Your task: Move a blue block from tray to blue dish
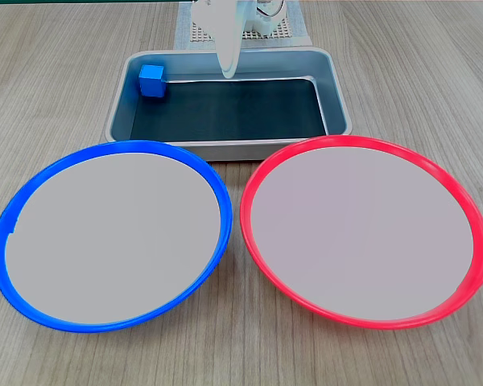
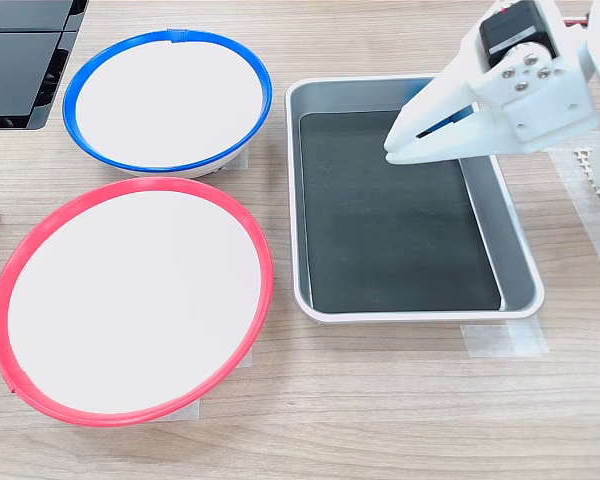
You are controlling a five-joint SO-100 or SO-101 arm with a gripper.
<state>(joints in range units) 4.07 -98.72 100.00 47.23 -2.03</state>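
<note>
Two large round shallow plates sit nearest in the first exterior view: a blue dish (image 1: 113,233) with a pale grey-white centre and bright blue rim on the first exterior view's left, and a like plate with a red rim (image 1: 362,229) on the first exterior view's right, just beside each other on the pale wood-grain worktop (image 1: 435,80). Beyond them lies the tray (image 1: 338,96), a rectangular grey metal pan with rounded corners, a raised rim and a dark flat bottom.

Inside it, the blue block (image 1: 151,80), a small bright blue cube, rests in the far corner on the first exterior view's left. In the second exterior view the arm hides that corner.

Farther back, the white plastic arm reaches in over the tray's far side, its fingers (image 2: 405,140) angled down and tapering to a point above the dark bottom. They look nearly closed, with only a narrow slot between them, and they hold nothing. In the first exterior view the tip (image 1: 229,68) hangs near the tray's far wall, about mid-length, well apart from the block, which lies off toward the first exterior view's left.
</note>
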